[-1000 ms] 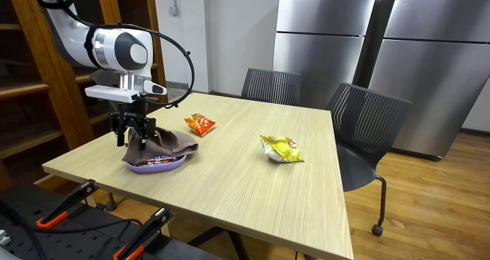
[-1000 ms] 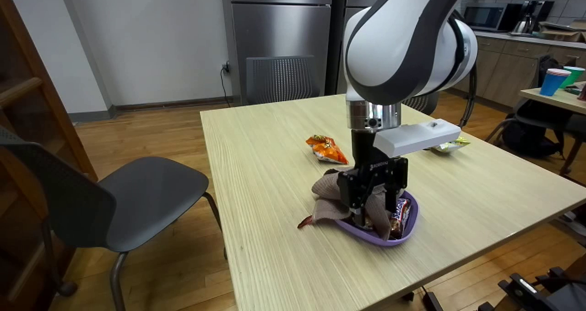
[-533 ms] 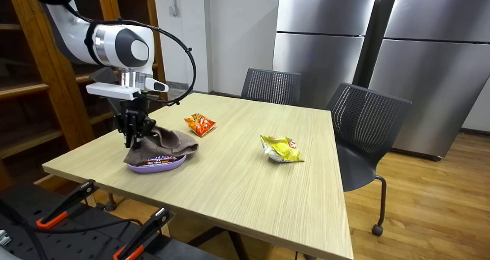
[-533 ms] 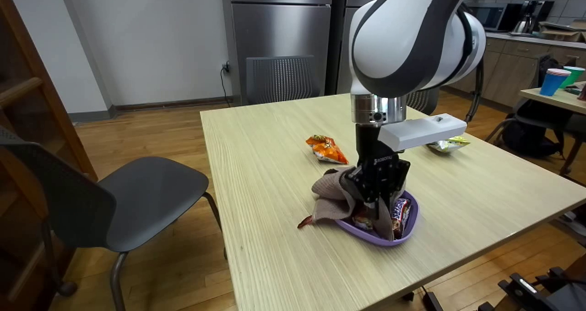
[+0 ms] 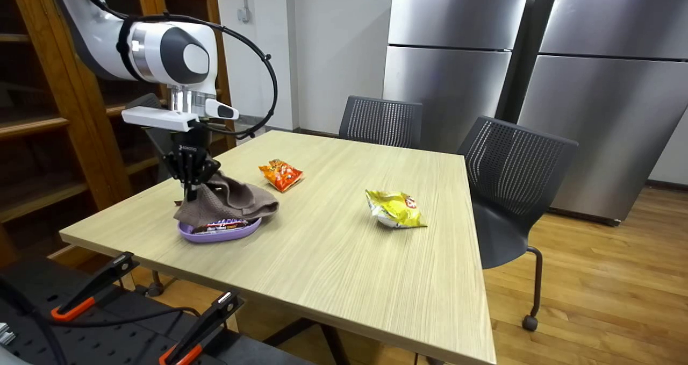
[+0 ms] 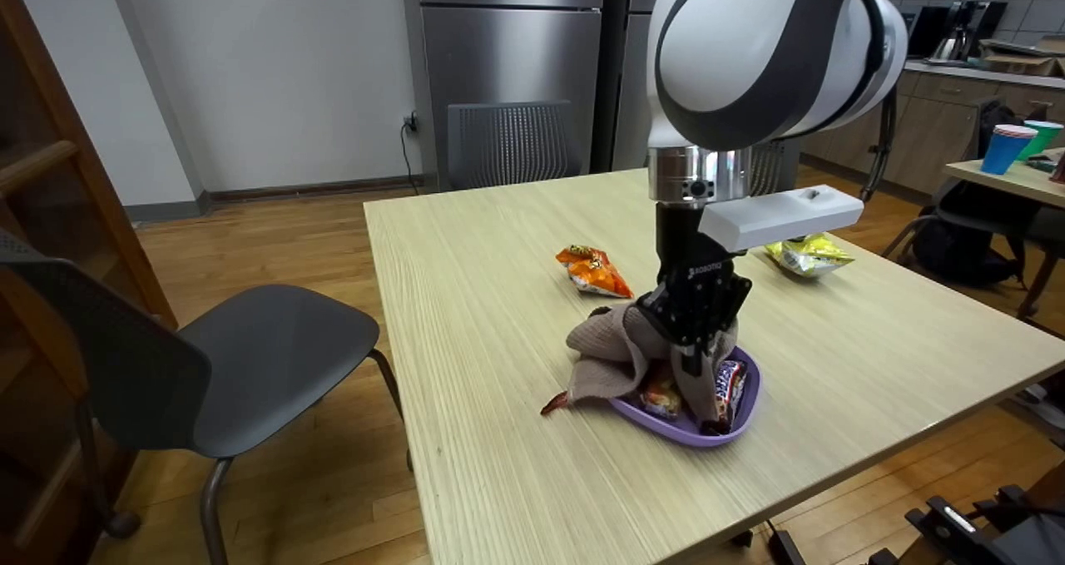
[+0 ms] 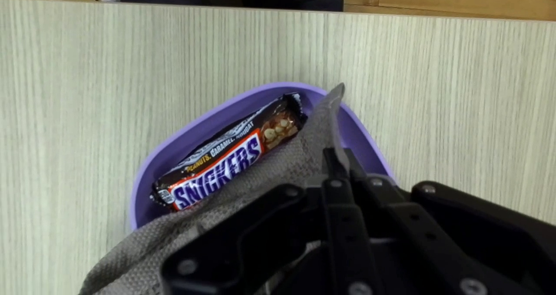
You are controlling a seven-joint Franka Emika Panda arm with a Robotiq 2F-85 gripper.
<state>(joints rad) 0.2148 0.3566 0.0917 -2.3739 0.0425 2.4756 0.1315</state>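
A grey-brown cloth (image 7: 278, 173) drapes over a purple dish (image 7: 286, 85) near the table's edge. My gripper (image 7: 344, 158) is shut on a raised fold of the cloth, its edge pinched between the fingertips. In the wrist view a Snickers bar (image 7: 234, 156) lies in the dish, partly under the cloth. Another wrapped snack (image 6: 661, 394) shows beneath the cloth in an exterior view. In both exterior views the gripper (image 5: 191, 193) is above the dish. A dark red wrapper end (image 6: 554, 403) sticks out from under the cloth onto the table. What else the cloth covers is hidden.
An orange snack bag (image 5: 281, 175) lies behind the cloth. Farther along the table (image 5: 344, 279) sits a yellow bag (image 5: 396, 209). Dark chairs (image 5: 516, 187) stand around it. Black and orange clamps (image 5: 204, 327) are fixed on the dark bench beside the table.
The gripper's fingers have come together on the cloth. Since then the arm has risen slightly, lifting the cloth's edge and uncovering more of the snack in the dish.
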